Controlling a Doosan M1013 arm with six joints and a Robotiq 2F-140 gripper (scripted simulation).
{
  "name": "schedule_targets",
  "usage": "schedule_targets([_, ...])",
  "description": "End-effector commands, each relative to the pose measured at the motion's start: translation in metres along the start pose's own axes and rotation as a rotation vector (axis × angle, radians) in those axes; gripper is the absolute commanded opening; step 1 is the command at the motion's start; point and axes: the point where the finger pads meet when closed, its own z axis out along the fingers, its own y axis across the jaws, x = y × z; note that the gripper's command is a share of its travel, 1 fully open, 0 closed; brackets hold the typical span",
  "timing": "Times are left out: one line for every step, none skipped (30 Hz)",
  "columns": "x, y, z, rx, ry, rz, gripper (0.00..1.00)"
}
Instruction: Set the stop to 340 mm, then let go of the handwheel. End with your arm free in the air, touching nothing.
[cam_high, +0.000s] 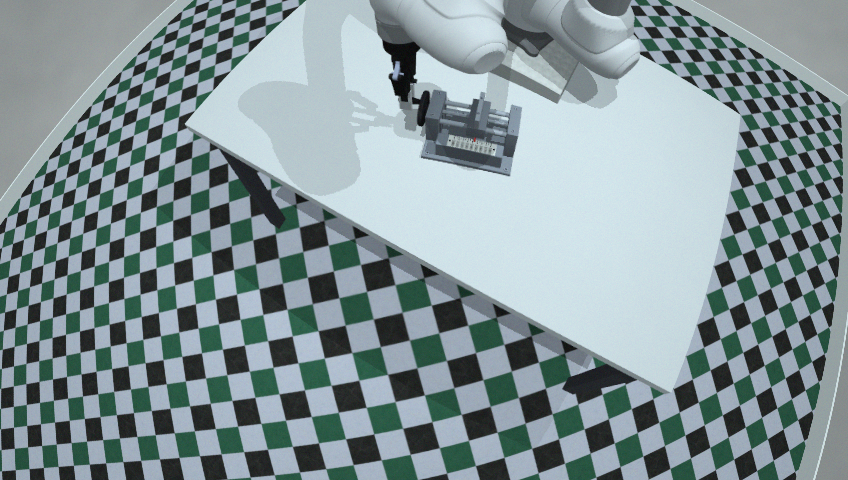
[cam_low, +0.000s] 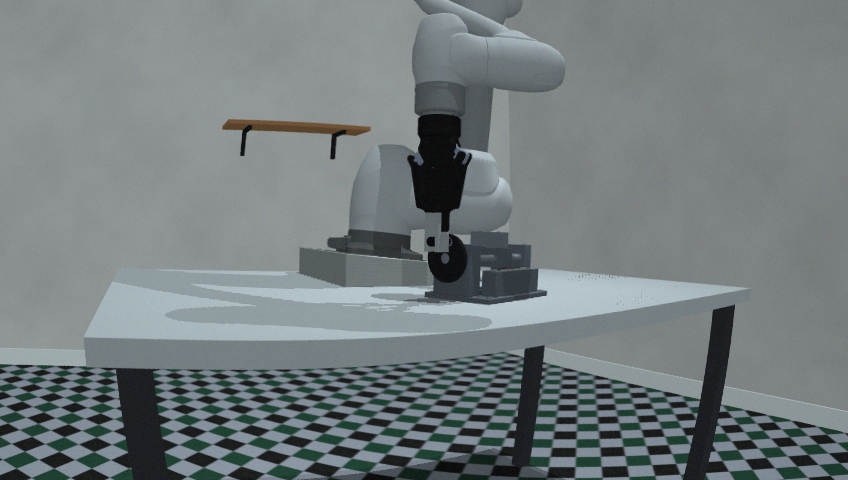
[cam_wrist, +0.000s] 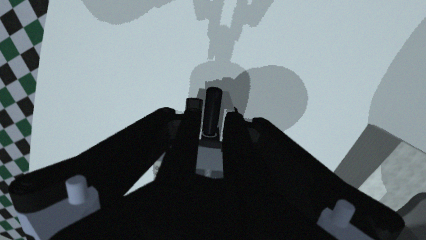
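Note:
A grey stop fixture (cam_high: 470, 132) (cam_low: 496, 278) stands on the white table (cam_high: 595, 237) (cam_low: 267, 333). Its scale with a small red pointer (cam_high: 474, 140) faces the table's front edge. A black handwheel (cam_high: 423, 108) (cam_low: 448, 262) sits on the fixture's left end. My gripper (cam_high: 407, 95) (cam_low: 439, 240) (cam_wrist: 212, 102) comes down from above and is shut on the handwheel's black crank handle (cam_wrist: 212, 106), which stands between the fingers in the wrist view. The handle is near the top of the wheel. The scale's reading is too small to tell.
The arm's base sits on a grey block (cam_low: 357, 267) at the back of the table, just behind the fixture. A wooden shelf (cam_low: 295, 126) hangs on the wall at the back left. The table's left edge lies well away from the handwheel.

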Motion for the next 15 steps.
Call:
schedule_targets([0.000, 0.004, 0.000, -0.002, 0.000, -0.001, 0.04])
schedule_targets([0.000, 0.005, 0.000, -0.002, 0.000, -0.001, 0.04])
schedule_targets([0.000, 0.006, 0.000, -0.002, 0.000, -0.001, 0.04])
schedule_targets([0.000, 0.007, 0.000, -0.002, 0.000, -0.001, 0.04])
schedule_targets([0.000, 0.008, 0.000, -0.002, 0.000, -0.001, 0.04])
schedule_targets([0.000, 0.009, 0.000, -0.002, 0.000, -0.001, 0.04])
schedule_targets([0.000, 0.010, 0.000, -0.002, 0.000, -0.001, 0.04])
schedule_targets([0.000, 0.011, 0.000, -0.002, 0.000, -0.001, 0.04])
schedule_targets([0.000, 0.011, 0.000, -0.002, 0.000, -0.001, 0.04])
schedule_targets([0.000, 0.011, 0.000, -0.002, 0.000, -0.001, 0.04])
schedule_targets([0.000, 0.012, 0.000, -0.002, 0.000, -0.001, 0.04])
schedule_targets([0.000, 0.013, 0.001, -0.002, 0.000, -0.001, 0.04])
schedule_targets([0.000, 0.014, 0.001, -0.002, 0.000, -0.001, 0.04])
schedule_targets([0.000, 0.015, 0.001, -0.002, 0.000, -0.001, 0.04])
schedule_targets([0.000, 0.015, 0.001, -0.002, 0.000, -0.001, 0.04])
